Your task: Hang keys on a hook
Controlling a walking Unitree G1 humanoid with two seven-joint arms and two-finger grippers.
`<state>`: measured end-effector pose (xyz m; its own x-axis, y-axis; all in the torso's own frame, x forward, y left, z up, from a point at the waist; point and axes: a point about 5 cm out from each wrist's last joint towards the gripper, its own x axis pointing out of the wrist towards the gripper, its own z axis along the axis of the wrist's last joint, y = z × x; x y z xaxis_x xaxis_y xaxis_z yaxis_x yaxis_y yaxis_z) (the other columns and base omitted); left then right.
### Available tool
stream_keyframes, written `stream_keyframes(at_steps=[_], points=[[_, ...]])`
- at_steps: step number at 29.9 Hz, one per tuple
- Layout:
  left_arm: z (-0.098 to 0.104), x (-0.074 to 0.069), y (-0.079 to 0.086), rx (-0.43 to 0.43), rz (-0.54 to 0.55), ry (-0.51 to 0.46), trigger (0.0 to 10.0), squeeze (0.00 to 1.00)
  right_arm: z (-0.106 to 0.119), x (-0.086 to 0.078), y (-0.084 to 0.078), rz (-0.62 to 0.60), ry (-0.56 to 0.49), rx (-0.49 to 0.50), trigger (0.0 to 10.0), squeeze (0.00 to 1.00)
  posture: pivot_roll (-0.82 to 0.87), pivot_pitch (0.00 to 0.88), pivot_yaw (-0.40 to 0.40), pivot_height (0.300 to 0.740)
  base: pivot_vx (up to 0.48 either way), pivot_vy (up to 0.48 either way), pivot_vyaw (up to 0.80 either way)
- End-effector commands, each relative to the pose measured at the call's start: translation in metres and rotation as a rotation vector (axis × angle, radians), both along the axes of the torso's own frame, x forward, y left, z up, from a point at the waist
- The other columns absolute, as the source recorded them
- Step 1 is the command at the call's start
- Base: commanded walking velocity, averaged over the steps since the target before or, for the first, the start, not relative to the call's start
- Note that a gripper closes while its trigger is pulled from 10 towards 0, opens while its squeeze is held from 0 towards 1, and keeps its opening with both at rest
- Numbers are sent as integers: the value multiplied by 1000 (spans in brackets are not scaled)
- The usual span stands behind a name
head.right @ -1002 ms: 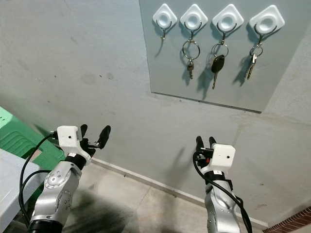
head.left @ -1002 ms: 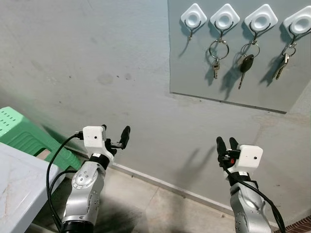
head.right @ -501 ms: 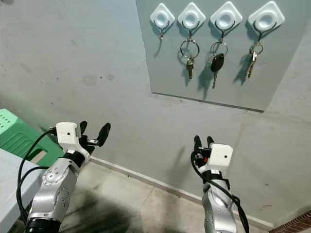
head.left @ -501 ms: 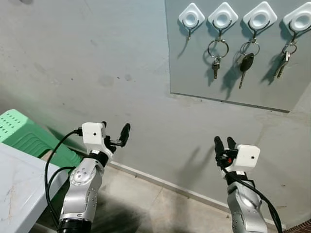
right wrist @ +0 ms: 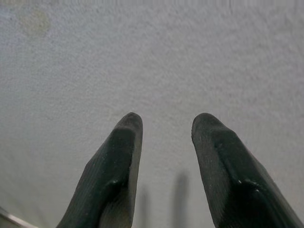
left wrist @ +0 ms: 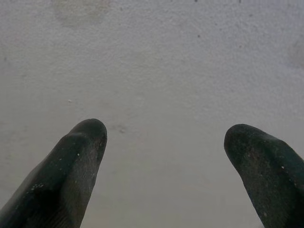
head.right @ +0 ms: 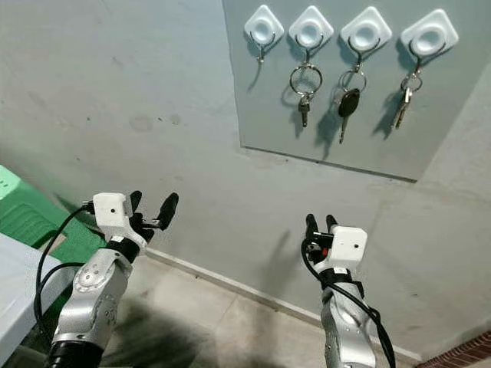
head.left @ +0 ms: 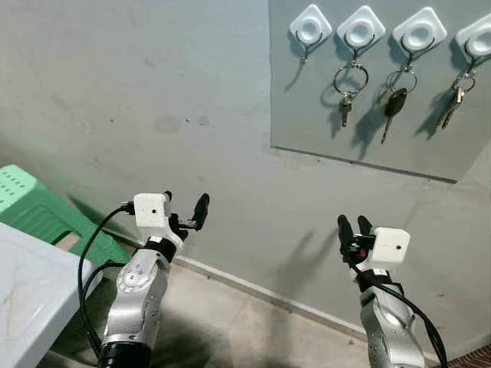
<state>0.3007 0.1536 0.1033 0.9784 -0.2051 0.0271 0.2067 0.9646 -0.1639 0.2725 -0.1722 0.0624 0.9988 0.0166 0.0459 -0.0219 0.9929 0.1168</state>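
Keys for hanging are held by neither gripper; the only keys to be seen already hang high up on the grey panel (head.left: 368,84) fixed to the concrete wall (head.left: 138,100). Four white hooks are mounted along the panel's top edge. The leftmost hook (head.left: 310,27) is bare. A ring with a small key (head.left: 349,88) hangs from the second hook, a black-headed car key (head.left: 393,103) from the third, and a small bunch (head.left: 454,96) from the fourth, near the frame's edge.

To the robot's left, a green plastic stool (head.left: 34,215) is set against the wall, and the corner of a pale table (head.left: 27,295) is seen in front of it.

Both arms are raised low before the wall, well below the panel. The left gripper (head.left: 186,218) is spread wide, with nothing between its fingers (left wrist: 78,166) in the left wrist view. The right gripper (head.left: 351,228) is parted more narrowly, and the gap between its fingers (right wrist: 118,161) is likewise empty, only bare wall lying beyond.

The step in hand is judged to be either before any pick-up or after a completed hang; which cannot be told. If a set remains to be hung, it would first have to be found and grasped by its ring, then lifted well upward and looped over the bare leftmost hook.
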Motion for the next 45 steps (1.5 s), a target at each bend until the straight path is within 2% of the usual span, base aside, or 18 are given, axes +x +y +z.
stream_keyframes(at_steps=[1,7,14,20,28,38,45], points=[[1,2,5,4,24,-13,10000,0,8,7,2,25,-20,-4,10000,0,13,55,42,740,0,0,0],[-1,6,0,7,18,-15,10000,0,14,13,2,35,-30,-15,10000,0,-9,58,21,740,0,0,0],[-7,4,-5,-21,20,1,10000,0,16,4,-4,40,-37,-38,10000,0,-45,99,30,740,0,0,0],[-11,1,-2,-18,33,11,10000,0,14,-1,-8,25,-22,-45,10000,0,-50,110,26,740,0,0,0],[-12,1,0,-23,50,14,10000,0,20,1,-5,20,-31,-33,10000,0,-58,120,36,740,0,0,0],[-5,13,-1,-35,56,-2,10000,0,31,3,-7,-3,-57,-30,10000,0,-95,110,52,740,0,0,0],[-5,14,-3,-32,45,0,10000,0,31,1,-7,-13,-55,-25,10000,0,-104,94,69,740,0,0,0]])
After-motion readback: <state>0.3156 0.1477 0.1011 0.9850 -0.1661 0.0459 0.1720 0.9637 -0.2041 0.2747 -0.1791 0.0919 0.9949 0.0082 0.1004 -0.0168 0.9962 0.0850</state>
